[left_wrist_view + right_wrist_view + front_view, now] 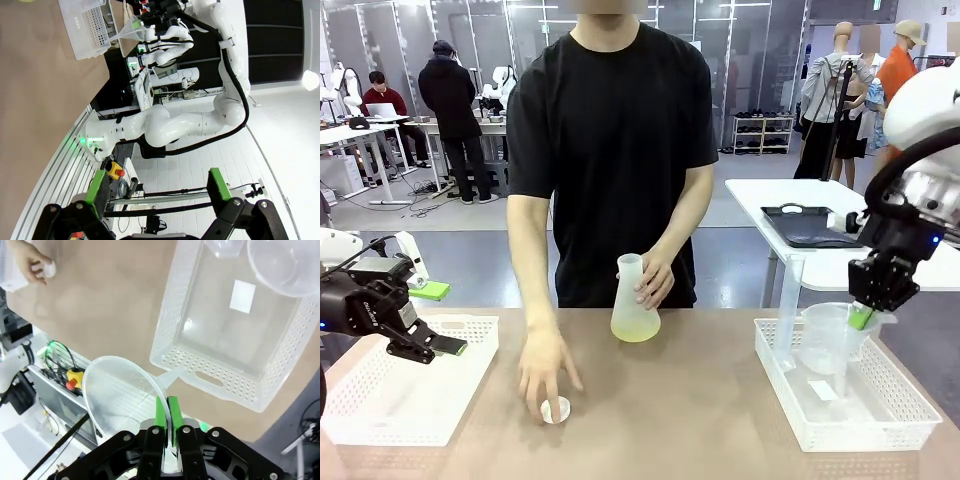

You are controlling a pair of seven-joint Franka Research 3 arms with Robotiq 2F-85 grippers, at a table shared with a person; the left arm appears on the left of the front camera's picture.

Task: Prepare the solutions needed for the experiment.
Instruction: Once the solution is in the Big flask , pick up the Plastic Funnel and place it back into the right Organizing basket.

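My left claw (438, 318) hangs with its jaws apart over the white basket (380, 400) at the bench's left edge. My right claw (862, 318) is clamped on the clear funnel, above the right-edge basket (880, 425). The conical flask (636, 300), holding a little pale yellow solution (636, 328), stands mid-bench toward the far edge, with 1 of the person's hands (655, 280) on it.
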